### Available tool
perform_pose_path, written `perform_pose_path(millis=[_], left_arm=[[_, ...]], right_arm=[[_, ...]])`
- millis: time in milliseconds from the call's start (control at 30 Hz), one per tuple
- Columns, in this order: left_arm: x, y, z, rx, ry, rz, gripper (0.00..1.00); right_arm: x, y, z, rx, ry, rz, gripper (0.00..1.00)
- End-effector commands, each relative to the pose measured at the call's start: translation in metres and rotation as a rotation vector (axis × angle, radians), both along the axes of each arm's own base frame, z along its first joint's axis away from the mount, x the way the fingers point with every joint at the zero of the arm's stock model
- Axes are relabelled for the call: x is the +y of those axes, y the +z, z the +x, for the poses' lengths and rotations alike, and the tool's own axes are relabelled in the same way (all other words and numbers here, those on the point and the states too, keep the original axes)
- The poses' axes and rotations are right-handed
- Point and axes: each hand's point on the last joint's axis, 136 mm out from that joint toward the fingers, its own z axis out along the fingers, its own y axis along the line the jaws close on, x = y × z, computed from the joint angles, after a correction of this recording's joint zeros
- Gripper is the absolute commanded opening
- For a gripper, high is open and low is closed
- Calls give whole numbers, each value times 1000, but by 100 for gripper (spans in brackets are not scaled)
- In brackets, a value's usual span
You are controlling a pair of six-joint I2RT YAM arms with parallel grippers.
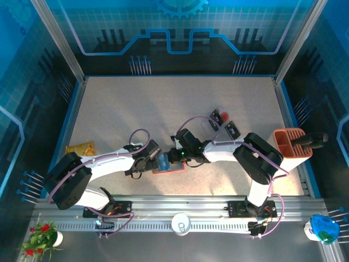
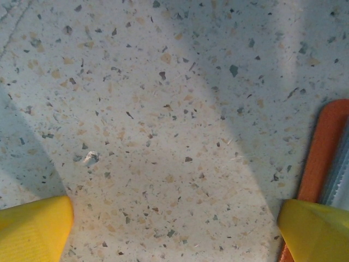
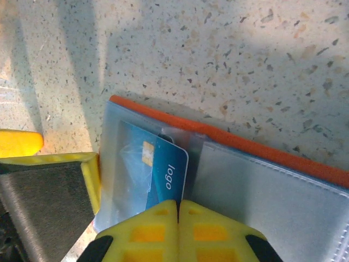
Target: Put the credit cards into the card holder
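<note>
the card holder lies open on the desk, near the front edge and between the two arms. in the right wrist view its orange rim runs around clear inner pockets. a blue card sits partly under the clear pocket beside the middle fold, with its near end sticking out. the right gripper has its jaws clenched tight together, their tips right at that near end; i cannot tell whether they pinch the card. the left gripper hangs low over the desk with its jaws released and spread wide, one finger against the holder's orange edge. two more cards, dark with red marks, lie farther back to the right, well apart from the holder.
</note>
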Motion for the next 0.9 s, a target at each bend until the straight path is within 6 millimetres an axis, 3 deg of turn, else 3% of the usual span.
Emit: perform_pose_path(millis=[0,100,333,433,600,867], left_arm=[[3,-24,-10,64,-13,9,99],[1,-25,-9,65,-14,5,99],[-1,-21,-6,51,-23,-1,99],[-1,-17,-4,36,-25,-12,99],[-3,-2,1,-6,-27,-39,99],[-3,26,11,-89,-7,-106,99]], right_arm=[[3,-16,-12,42,39,-35,4],[18,-6,-11,31,60,-10,3],[28,-4,-18,46,93,2,5],[25,4,-18,33,89,5,11],[15,23,-16,2,69,17,31],[-4,47,-15,-47,48,-6,36]])
